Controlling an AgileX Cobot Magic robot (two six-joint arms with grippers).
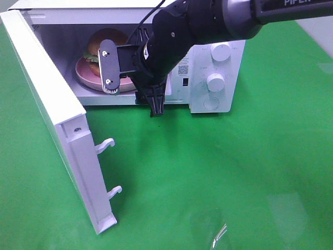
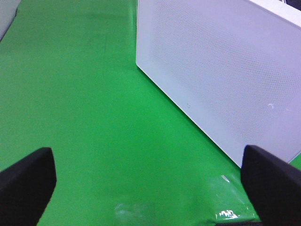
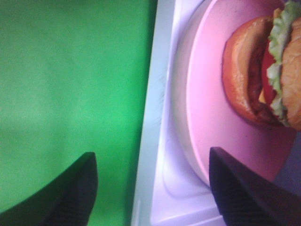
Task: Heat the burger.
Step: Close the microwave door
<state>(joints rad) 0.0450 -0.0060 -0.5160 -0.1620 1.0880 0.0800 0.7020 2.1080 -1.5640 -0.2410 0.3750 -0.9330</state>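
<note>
– Green desk (image 1: 218, 172) all over the bkgd. White microwave (image 1: 229, 99) sits at the back, its door (image 1: 47, 94) swung wide toward the left of the ext. view. We agree?
– We do. And the burger (image 1: 106, 37) is inside the cavity, upright on a pink dish (image 1: 83, 73), bun on top, lettuce frill showing.
– R end effector (image 3: 150, 160)?
– At the mouth of the cavity, in front of the dish. Fingers spread, nothing pinched. On its wrist cam we see one finger over the desk and the other over the dish rim, w/ the microwave's front sill between them. It's clear of the burger; contact w/ the dish we can't tell.
– L end effector (image 2: 146, 155)?
– We only get it on its own wrist cam: fingers spread wide, empty, above the desk. White dotted panel (image 2: 221, 70) stands near, ahead and off to one side.
– Controls?
– Two round knobs (image 1: 221, 52) on the front panel beside the cavity, one above the other. Two latch hooks (image 1: 106, 145) stick out of the door's edge.
</note>
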